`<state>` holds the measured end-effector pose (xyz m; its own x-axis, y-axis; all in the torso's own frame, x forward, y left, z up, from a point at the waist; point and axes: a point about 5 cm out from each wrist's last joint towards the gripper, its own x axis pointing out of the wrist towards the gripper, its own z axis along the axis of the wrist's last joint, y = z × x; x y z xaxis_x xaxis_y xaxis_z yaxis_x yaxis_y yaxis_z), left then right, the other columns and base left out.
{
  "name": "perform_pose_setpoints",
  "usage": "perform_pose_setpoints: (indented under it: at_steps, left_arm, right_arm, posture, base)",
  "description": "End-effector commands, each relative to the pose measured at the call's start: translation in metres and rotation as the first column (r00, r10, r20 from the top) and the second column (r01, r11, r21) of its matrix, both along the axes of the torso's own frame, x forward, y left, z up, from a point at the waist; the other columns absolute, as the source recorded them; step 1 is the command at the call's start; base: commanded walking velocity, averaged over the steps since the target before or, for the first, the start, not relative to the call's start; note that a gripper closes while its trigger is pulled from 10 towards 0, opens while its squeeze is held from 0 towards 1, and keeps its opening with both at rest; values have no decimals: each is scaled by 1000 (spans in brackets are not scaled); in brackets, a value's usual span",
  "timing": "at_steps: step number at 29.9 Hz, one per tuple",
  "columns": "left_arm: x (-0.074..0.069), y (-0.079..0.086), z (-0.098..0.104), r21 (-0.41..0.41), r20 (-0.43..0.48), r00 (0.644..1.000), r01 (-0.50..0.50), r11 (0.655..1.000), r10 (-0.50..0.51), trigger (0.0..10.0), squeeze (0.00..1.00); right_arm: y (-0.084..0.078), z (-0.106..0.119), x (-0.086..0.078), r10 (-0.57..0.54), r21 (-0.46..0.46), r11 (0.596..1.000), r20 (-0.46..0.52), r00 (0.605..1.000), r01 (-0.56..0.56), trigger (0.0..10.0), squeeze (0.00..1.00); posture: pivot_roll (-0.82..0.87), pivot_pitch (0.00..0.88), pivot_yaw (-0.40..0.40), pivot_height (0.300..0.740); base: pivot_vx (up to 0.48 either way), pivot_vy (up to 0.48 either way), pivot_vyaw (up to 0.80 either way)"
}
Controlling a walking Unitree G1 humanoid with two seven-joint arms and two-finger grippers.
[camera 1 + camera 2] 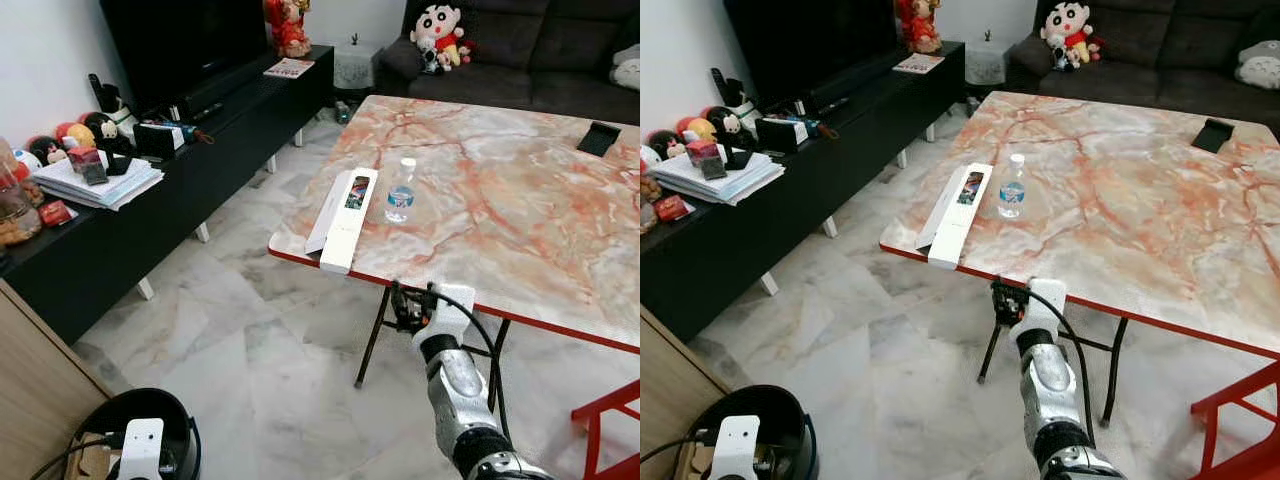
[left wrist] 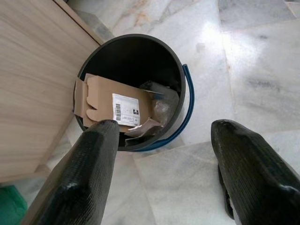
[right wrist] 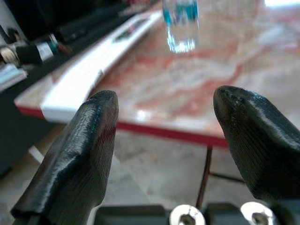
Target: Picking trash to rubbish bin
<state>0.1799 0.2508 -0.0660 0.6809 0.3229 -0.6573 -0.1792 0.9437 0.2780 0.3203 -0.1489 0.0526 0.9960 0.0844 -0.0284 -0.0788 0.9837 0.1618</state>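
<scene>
While its ribbed black fingers stood wide apart and empty, the right gripper (image 3: 161,136) faced the glossy marble table (image 1: 520,210), where a clear plastic bottle (image 1: 401,190) stood beside a long white box (image 1: 345,218). Equally spread and empty, the left gripper (image 2: 164,164) hung above the round black bin (image 2: 133,89) holding creased cardboard (image 2: 115,107).

Left gripper (image 2: 161,154) with its two black fingers (image 2: 79,178) spread apart, hovering above a black round rubbish bin (image 2: 183,101) on pale marble floor (image 2: 243,61); a flattened cardboard box (image 2: 115,105) with a barcode label inside the bin; light wooden cabinet (image 2: 33,79) just beside the bin
</scene>
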Motion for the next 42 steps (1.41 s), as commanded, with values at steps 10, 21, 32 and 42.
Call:
perform_pose_setpoints:
  at_steps: [10,21,32,42]
  left_arm:
    - [1,1,1,36,0,1000,6,999,-6,10000,0]
    - [3,1,2,44,-4,1000,14,999,-14,10000,0]
    - [1,-4,-2,7,-51,998,42,999,-42,10000,0]
    - [1,-2,-2,1,-56,998,40,999,-40,10000,0]
  right_arm:
    - [30,58,26,71,36,996,232,970,-81,10000,0]
    - [48,61,25,111,48,991,232,966,-126,10000,0]
    - [41,64,30,79,63,993,226,971,-96,10000,0]
    - [46,69,32,88,49,994,239,967,-102,10000,0]
  posture:
    - [-24,0,0,740]
    - [-22,0,5,740]
    - [-31,0,9,740]
    - [-24,0,7,740]
  base:
    - [25,0,0]
    - [287,0,0]
    - [298,0,-320]
    - [298,0,0]
